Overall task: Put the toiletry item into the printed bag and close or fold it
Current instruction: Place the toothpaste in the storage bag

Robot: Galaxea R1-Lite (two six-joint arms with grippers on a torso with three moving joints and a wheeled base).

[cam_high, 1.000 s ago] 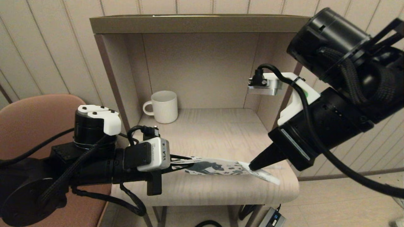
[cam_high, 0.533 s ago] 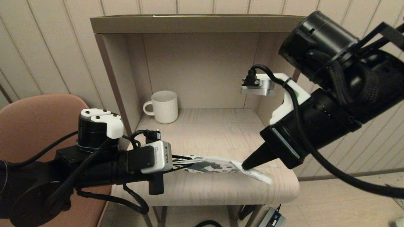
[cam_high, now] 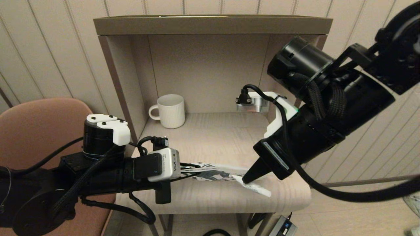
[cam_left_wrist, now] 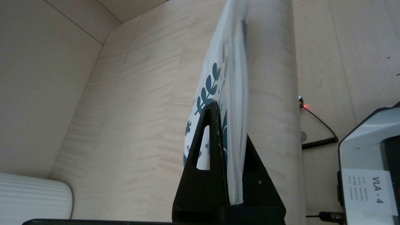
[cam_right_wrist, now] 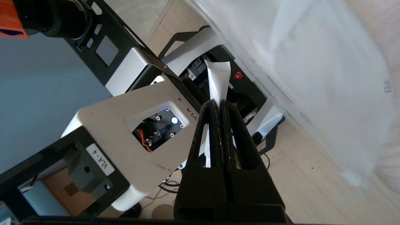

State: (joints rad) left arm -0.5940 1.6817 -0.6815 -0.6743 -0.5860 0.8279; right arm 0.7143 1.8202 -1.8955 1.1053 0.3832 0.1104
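Observation:
The printed bag (cam_high: 213, 173) hangs just above the front of the shelf table (cam_high: 213, 137), lying left to right. My left gripper (cam_high: 190, 169) is shut on its left end. In the left wrist view the bag (cam_left_wrist: 225, 72) stands edge-on between the jaws of my left gripper (cam_left_wrist: 229, 125). My right gripper (cam_high: 246, 179) comes down from the right and is shut on the toiletry item (cam_high: 257, 189), a slim white piece sticking out down-right from its tip. That tip meets the bag's right end. The right wrist view shows the toiletry item (cam_right_wrist: 218, 81) pinched in my right gripper (cam_right_wrist: 220, 104). Whether any of it is inside the bag is hidden.
A white ribbed mug (cam_high: 170, 110) stands at the back left of the niche. Side walls and a top board close in the table. A brown chair (cam_high: 32, 124) is at the left. A power adapter (cam_high: 283, 226) lies on the floor below.
My right gripper has moved left and down with the white piece, and the bag between the grippers now looks shorter. The left arm has hardly moved.

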